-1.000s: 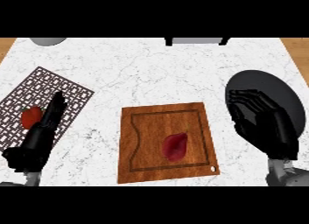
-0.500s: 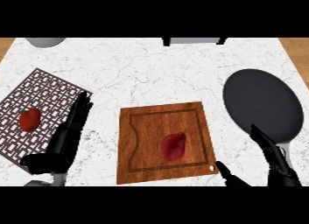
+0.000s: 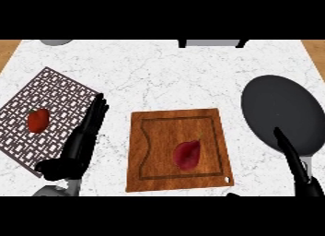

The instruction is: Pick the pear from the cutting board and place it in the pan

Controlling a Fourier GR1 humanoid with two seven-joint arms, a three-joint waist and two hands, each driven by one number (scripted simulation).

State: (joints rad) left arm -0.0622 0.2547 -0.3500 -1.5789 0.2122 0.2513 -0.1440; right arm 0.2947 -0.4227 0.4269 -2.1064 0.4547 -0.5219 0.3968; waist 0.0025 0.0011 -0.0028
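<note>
1. Head view: the board [image 3: 177, 150], a wooden slab with a routed groove, lies on the white marble counter [image 3: 165, 78] and serves as the landmark here
2. The pear [image 3: 186, 155], dark red, lies on the board, inside the groove, right of the board's middle and toward its near edge
3. Its long axis runs near to far with a slight lean to the right; the narrower end points toward the board's far edge, the broader end toward the near edge
4. The pan [image 3: 284, 113], dark and round, sits just right of the board, apart from it, with nothing in it
5. The right hand [image 3: 294, 159] shows edge-on right of the board, over the pan's near rim, fingers straight, grasping nothing
6. The left hand [image 3: 80, 143] lies just left of the board, fingers stretched out toward the far side, released, holding nothing
7. A brown lattice mat [image 3: 39, 117] sits left of the board, beyond the left hand, with a red fruit [image 3: 38, 120] on it
8. Against the frame half a second ago, the pear, board and pan lie as they did; both hands sit in much the same places, the right one reaching slightly farther over the pan's rim
</note>
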